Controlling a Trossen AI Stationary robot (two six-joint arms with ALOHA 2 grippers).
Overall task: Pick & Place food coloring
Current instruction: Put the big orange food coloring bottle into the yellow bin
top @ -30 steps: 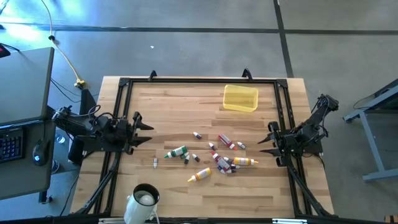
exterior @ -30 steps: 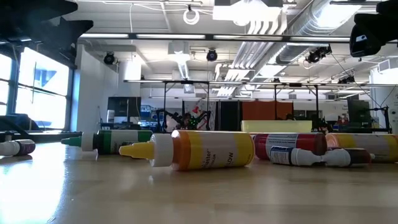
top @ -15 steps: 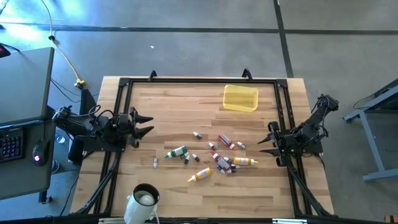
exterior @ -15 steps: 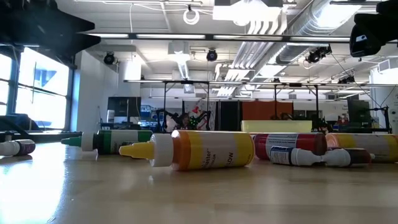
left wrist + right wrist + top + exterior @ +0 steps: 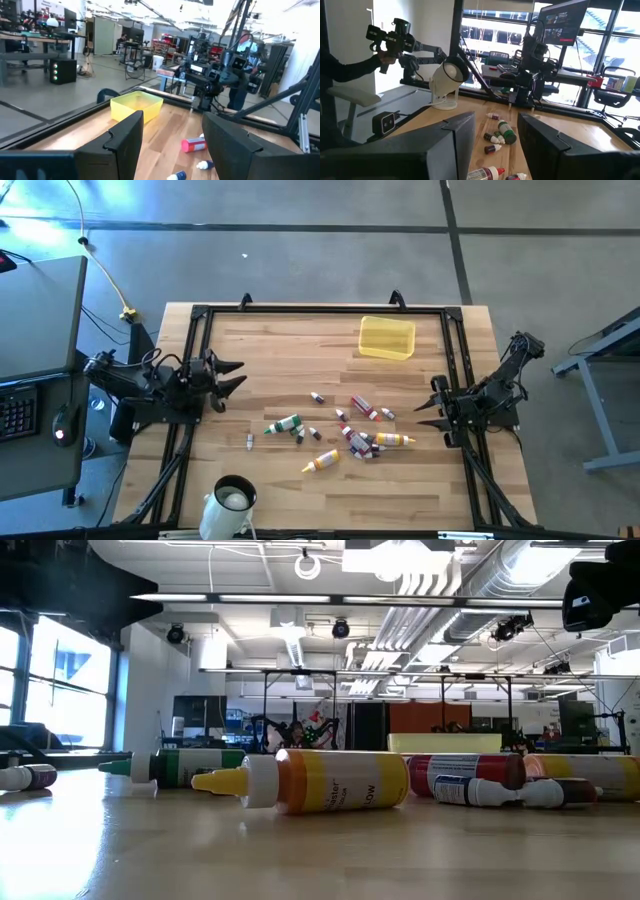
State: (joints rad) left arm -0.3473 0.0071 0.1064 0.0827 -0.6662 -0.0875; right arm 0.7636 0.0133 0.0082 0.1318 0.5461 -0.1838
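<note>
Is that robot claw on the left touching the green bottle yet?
Apart. The high view shows the left gripper open near the table's left edge, with bare wood between it and the green bottle lying toward the middle.

The food coloring bottles (image 5: 345, 435) lie scattered on their sides mid-tabletop (image 5: 280, 340): a green one (image 5: 285, 424) toward the left, a yellow one (image 5: 321, 462) nearest the front, another yellow one (image 5: 392, 440) beside a red-and-dark cluster (image 5: 361, 445), with tiny vials between.
</note>
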